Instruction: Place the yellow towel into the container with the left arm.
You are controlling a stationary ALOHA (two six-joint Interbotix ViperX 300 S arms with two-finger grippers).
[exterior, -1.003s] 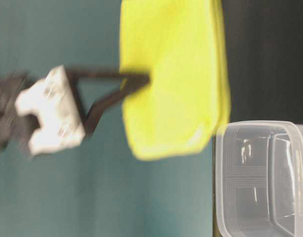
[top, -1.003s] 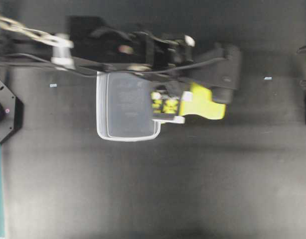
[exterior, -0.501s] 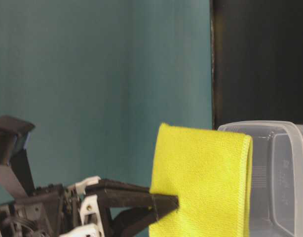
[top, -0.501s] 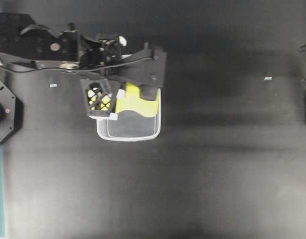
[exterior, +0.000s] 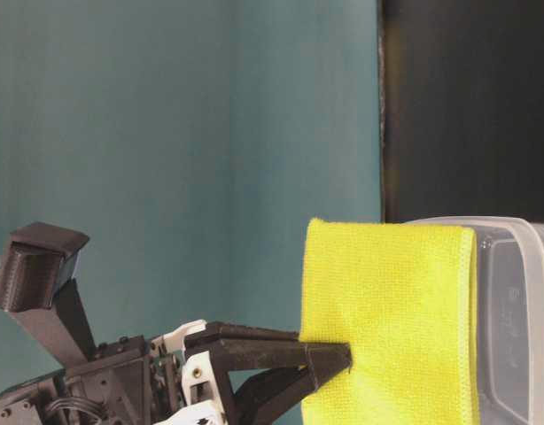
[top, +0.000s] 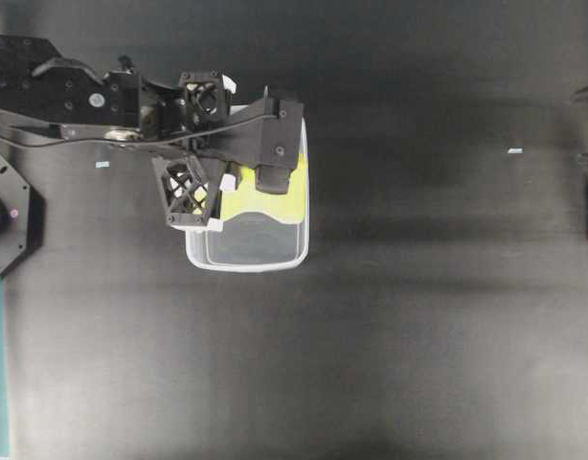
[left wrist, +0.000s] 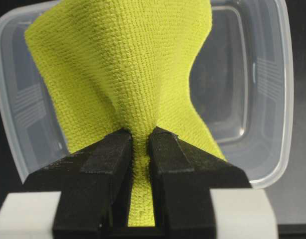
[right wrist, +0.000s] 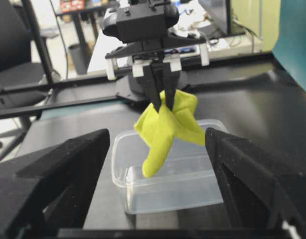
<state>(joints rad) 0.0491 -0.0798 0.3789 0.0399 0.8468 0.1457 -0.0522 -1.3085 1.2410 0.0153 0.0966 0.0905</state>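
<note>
My left gripper [left wrist: 140, 137] is shut on the yellow towel [left wrist: 123, 74], pinching a bunched fold of it between its black fingers. The towel hangs over the clear container [left wrist: 277, 99], its lower end dipping inside the tub. In the overhead view the left gripper [top: 232, 187] is above the container's [top: 246, 266] far half, with the towel [top: 270, 203] showing under the wrist. In the table-level view the towel [exterior: 387, 319] hangs against the tub [exterior: 520, 266]. My right gripper [right wrist: 157, 137] is open and empty, well back from the container [right wrist: 168, 194], facing it.
A black hexagonal fixture [top: 7, 216] sits at the table's left edge. Small pale tape marks [top: 102, 164] [top: 514, 150] lie on the black tabletop. A teal wall [exterior: 183, 133] stands behind the table.
My left gripper has carried the towel leftward from beside the container to over it, and the towel now hangs lower, into the tub. The right gripper has not moved.
</note>
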